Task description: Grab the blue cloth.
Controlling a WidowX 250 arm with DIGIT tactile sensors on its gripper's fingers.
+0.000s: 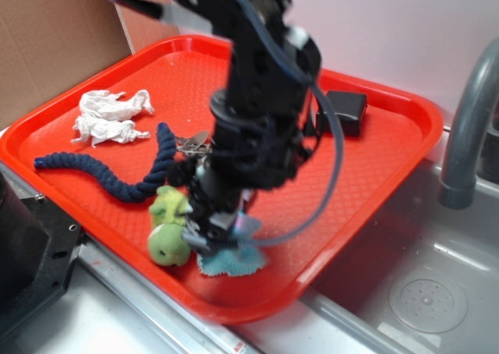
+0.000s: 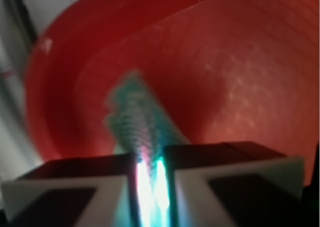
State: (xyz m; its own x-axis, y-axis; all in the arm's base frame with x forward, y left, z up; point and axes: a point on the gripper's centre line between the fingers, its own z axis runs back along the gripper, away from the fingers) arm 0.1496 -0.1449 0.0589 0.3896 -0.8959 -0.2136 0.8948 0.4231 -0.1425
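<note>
Cloth: blue cloth (image 1: 230,259) near the red tray's (image 1: 374,175) front edge, beside the green plush toy (image 1: 169,228).
Fingers: gripper (image 2: 150,159) clamped on a pinched fold, apparently ready for lifting.

A red tray (image 1: 374,159) with a textured floor and raised rim carries everything. Beneath the gripper (image 1: 222,233) lies the blue cloth (image 1: 230,260), pinched between the closed fingers (the wrist view shows it squeezed there). Touching its side is a green plush toy (image 1: 169,229). Beyond that curls a navy rope (image 1: 117,175), then crumpled white tissue (image 1: 109,116). A black block (image 1: 345,111) sits behind the arm.
</note>
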